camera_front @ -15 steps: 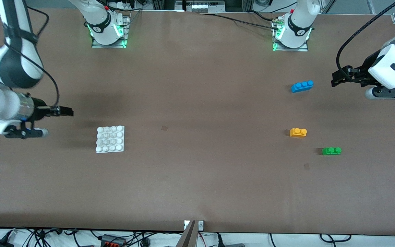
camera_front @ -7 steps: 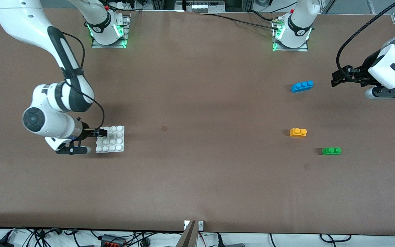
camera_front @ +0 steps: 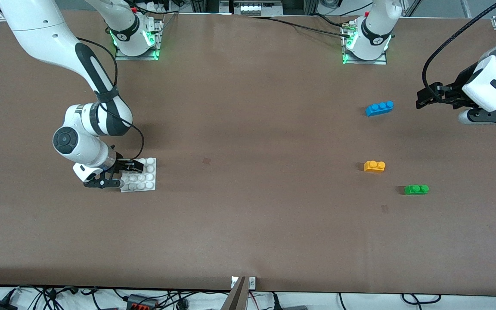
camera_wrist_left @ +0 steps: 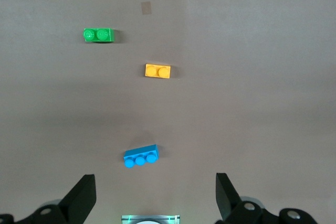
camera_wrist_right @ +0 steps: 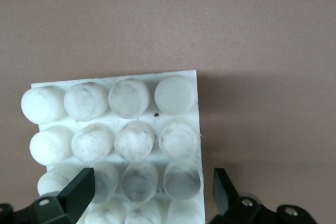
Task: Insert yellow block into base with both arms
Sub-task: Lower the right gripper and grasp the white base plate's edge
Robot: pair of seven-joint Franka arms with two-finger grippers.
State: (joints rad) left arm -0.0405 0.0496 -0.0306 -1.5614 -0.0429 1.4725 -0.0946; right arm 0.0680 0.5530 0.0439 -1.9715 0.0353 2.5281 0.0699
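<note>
So the flat white square plastic base with its grid of round studs [camera_front: 139, 175] sits on the brown surface [camera_front: 248, 224] toward the right arm's end, and I'll use it as the reference for everything else. The right gripper [camera_front: 131, 165] is right over the base's edge on the right arm's side, low down on it, fingers [camera_wrist_right: 79, 190] spread wide with nothing between them. In the right wrist view the base [camera_wrist_right: 126, 129] fills about a third of the picture and the two black fingers sit apart, one over its studs and one over the brown surface beside it; can't tell whether they actually touch the plastic.

The small orange-yellow plastic block with two studs [camera_front: 374, 166] is well apart from the base, way over toward the left arm's end of the surface, at about the same depth as the base. It's lying flat, studs up, nobody touching it. A green two-stud brick [camera_front: 416, 189] is near the yellow one, a bit nearer the front camera than the base's line, and a longer blue three-stud brick [camera_front: 379, 108] lies farther from the camera than the base.

The left gripper [camera_front: 422, 100] waits up in the air at the left arm's end, well apart from the base, fingers [camera_wrist_left: 81, 198] wide open and empty. The left wrist view looks down on all three bricks: yellow [camera_wrist_left: 158, 71], green [camera_wrist_left: 98, 35], blue [camera_wrist_left: 141, 156].
</note>
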